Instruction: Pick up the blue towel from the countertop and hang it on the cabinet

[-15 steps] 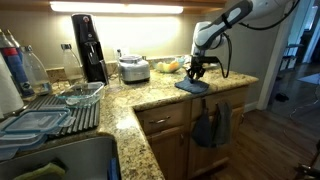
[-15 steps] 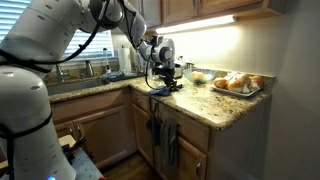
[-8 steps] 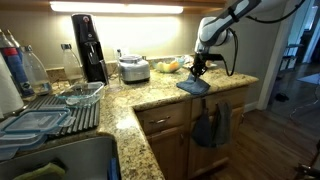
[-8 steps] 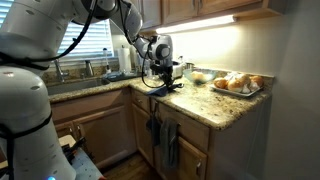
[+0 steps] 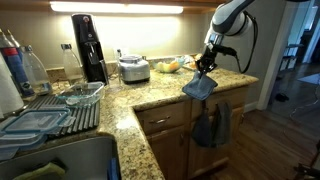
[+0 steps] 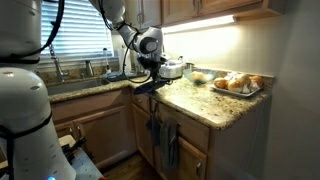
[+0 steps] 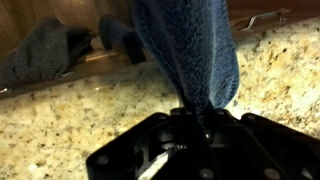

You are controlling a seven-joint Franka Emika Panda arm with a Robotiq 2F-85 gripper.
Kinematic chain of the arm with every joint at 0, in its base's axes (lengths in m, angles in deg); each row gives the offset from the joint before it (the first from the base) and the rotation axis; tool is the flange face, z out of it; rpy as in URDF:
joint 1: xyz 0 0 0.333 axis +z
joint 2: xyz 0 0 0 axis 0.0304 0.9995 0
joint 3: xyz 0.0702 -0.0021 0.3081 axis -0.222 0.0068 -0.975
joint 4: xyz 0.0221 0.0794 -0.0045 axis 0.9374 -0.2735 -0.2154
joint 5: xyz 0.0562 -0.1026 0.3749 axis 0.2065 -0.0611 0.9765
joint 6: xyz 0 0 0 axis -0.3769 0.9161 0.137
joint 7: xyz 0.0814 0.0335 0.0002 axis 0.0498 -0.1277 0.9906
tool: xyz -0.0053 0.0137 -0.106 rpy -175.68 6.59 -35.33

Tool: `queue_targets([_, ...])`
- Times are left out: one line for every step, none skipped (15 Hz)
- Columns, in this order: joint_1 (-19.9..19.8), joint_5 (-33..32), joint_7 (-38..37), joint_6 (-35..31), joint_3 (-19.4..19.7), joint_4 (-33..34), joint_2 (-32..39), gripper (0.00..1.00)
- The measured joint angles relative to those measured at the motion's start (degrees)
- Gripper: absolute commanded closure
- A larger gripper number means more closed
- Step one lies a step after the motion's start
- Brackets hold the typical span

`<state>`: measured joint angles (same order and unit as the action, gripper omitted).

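A robot arm's gripper [image 5: 207, 68] is closed tight on a bunched fold of the towel [image 5: 200, 86], with nothing but blue cloth between the jaws. The towel hangs over the front edge of the granite counter [image 5: 150, 100], drooping in a loose bundle. In the wrist view its fuzzy pile fans out from the pinch point. Below the counter edge is the wooden cabinet [image 5: 165, 140], where a dark cloth [image 5: 212, 125] is already draped. The towel looks light, soft and entirely limp – it will sag wherever unsupported. A firm pinch through several layers near one end suits it best, leaving length to drape.
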<state>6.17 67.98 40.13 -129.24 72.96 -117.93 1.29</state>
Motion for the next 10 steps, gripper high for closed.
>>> queue_targets([0.0, 1.2, 0.3, -0.1, -0.4, -2.4, -1.9, 0.89])
queue_targets([0.0, 2.1, 0.8, -0.1, -0.7, -4.5, -3.5, 0.89])
queue_targets([0.0, 2.6, 1.1, -0.1, -0.9, -6.3, -4.9, 0.89])
queue_targets([0.0, 2.7, 1.2, -0.1, -1.0, -7.5, -5.9, 0.89])
queue_targets([0.0, 2.7, 1.2, -0.1, -1.1, -8.1, -6.5, 0.89])
queue_targets([0.0, 2.7, 1.2, -0.1, -1.1, -8.4, -6.6, 0.89])
queue_targets([0.0, 2.7, 1.2, -0.1, -1.1, -8.4, -6.6, 0.89])
queue_targets([0.0, 2.7, 1.2, -0.1, -1.1, -8.4, -6.6, 0.89])
queue_targets([0.0, 2.7, 1.2, -0.2, -1.1, -8.4, -6.6, 0.94])
queue_targets([0.0, 2.7, 1.2, -0.2, -1.1, -8.4, -6.6, 0.94])
